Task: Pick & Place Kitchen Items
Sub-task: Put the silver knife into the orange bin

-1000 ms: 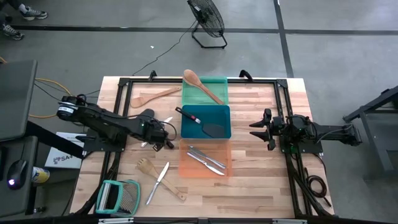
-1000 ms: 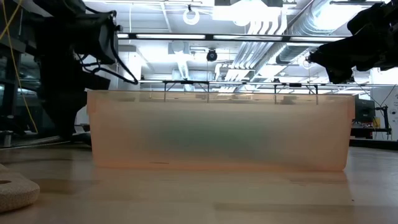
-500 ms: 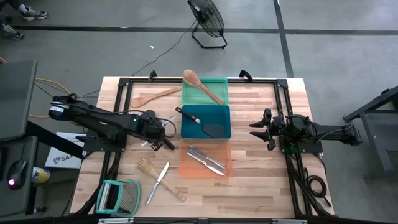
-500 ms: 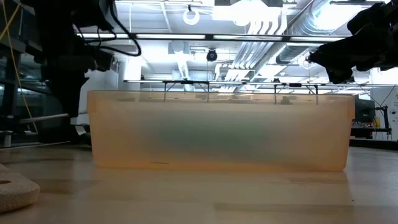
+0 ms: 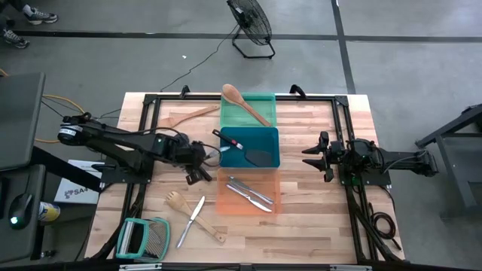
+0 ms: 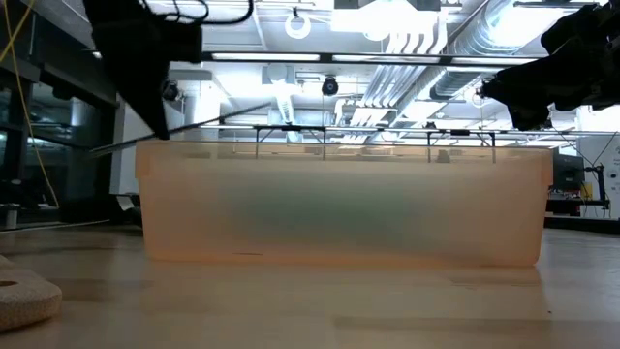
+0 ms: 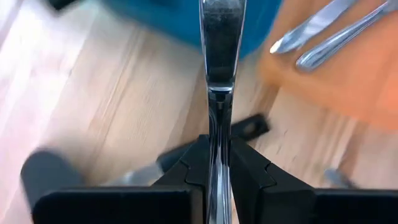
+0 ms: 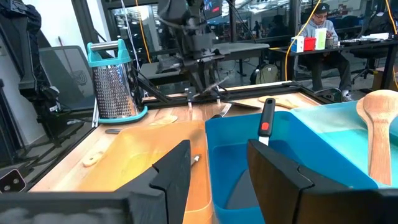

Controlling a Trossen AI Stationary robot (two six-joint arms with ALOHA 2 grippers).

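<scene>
Left gripper (image 5: 205, 156) is clamped on a slim silver metal knife (image 7: 219, 56), held above the wooden worktop (image 5: 309, 203) just left of where the blue rectangular plastic tray (image 5: 263, 135) meets the orange rectangular plastic tray (image 5: 224, 202). Only the left wrist view shows the grip itself: both fingers (image 7: 193, 163) pinch the handle, and the blade runs out over the blue tray's edge. The overhead view gives just a thin glint reaching toward the blue tray. The low view shows that glint above the orange tray's near wall, with the dark arm at upper left.

Right gripper (image 5: 310, 156) is parked over the worktop right of the trays, fingers apart and gripping nothing. Its wrist view shows what overhead also shows: a black spatula with a red mark on its handle (image 8: 267, 121) leaning in the blue tray.

Elsewhere from overhead: a pale wooden spoon (image 5: 242, 102) across the green rectangular plastic tray (image 5: 265, 117), silver metal cutlery (image 5: 250, 194) in the orange tray, a pale wooden spatula (image 5: 184, 117) at the far left, a second silver metal knife (image 5: 191, 221) and a pale wooden fork (image 5: 179, 202) at the near left, and a teal-framed metal box grater (image 5: 143, 237) at the near left corner.

Versus a second ago: left arm has swung its gripper from the bare worktop toward the trays, knife lifted with it; right arm hasn't moved
</scene>
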